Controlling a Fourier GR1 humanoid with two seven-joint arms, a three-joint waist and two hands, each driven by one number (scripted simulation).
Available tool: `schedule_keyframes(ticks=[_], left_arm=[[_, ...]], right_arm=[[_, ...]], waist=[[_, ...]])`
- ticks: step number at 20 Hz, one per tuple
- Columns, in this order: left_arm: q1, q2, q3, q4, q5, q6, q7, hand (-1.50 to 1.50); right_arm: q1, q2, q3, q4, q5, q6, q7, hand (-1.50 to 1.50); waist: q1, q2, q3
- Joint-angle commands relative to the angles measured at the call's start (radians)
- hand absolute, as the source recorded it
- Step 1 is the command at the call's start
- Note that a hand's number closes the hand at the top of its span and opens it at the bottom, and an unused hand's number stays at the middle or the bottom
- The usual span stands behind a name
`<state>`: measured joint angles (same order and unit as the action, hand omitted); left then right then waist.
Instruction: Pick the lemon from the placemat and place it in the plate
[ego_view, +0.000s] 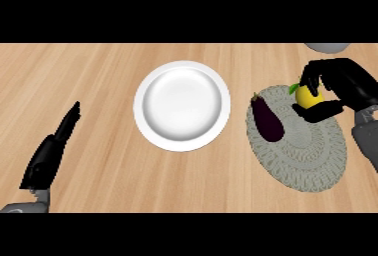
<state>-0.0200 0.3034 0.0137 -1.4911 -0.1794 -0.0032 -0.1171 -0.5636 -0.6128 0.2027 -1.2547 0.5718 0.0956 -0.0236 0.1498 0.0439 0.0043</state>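
Holding the lemon (310, 98) in my curled right hand (336, 85) at the placemat's (306, 150) far edge, I think I must now lift it and carry it left to the plate (181, 105).

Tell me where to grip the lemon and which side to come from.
Grip the lemon across its rounded middle, coming from the right. The right hand curls round it there, and the eggplant crowds its left.

Eggplant (267, 119): dark purple, stem end uppermost, right of centre. Surface (88, 75): light wood grain. Grey rounded object (328, 47): upper right edge, cropped.
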Motion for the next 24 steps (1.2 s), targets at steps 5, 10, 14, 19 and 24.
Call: schedule_keyframes(ticks=[5, 10, 14, 19, 24], left_arm=[[-0.002, -0.008, 0.006, 0.016, -0.012, 0.017, 0.013, 0.00], [0.040, 0.014, 0.046, 0.032, -0.003, 0.018, -0.028, 0.00], [0.090, 0.004, 0.052, -0.068, 0.004, 0.026, 0.040, 0.00], [0.105, -0.015, 0.056, -0.016, -0.023, 0.050, -0.015, 0.00], [0.110, -0.013, 0.079, 0.023, 0.004, 0.018, -0.058, 0.00]], right_arm=[[-0.233, 0.040, -0.102, 0.233, -0.104, -0.067, -0.439, 1.50], [-0.415, 0.104, -0.088, 0.389, -0.166, 0.105, -0.562, 1.50], [-0.474, 0.200, -0.072, 0.440, -0.143, 0.088, -0.605, 1.50], [-0.617, 0.328, -0.067, 0.500, -0.138, 0.129, -0.493, 1.50], [-0.608, 0.467, -0.020, 0.499, -0.097, 0.099, -0.391, 1.50]], waist=[[-0.046, -0.012, 0.001], [-0.074, -0.026, -0.004], [-0.105, -0.038, -0.003], [-0.119, -0.040, -0.005], [-0.129, -0.042, -0.005]])
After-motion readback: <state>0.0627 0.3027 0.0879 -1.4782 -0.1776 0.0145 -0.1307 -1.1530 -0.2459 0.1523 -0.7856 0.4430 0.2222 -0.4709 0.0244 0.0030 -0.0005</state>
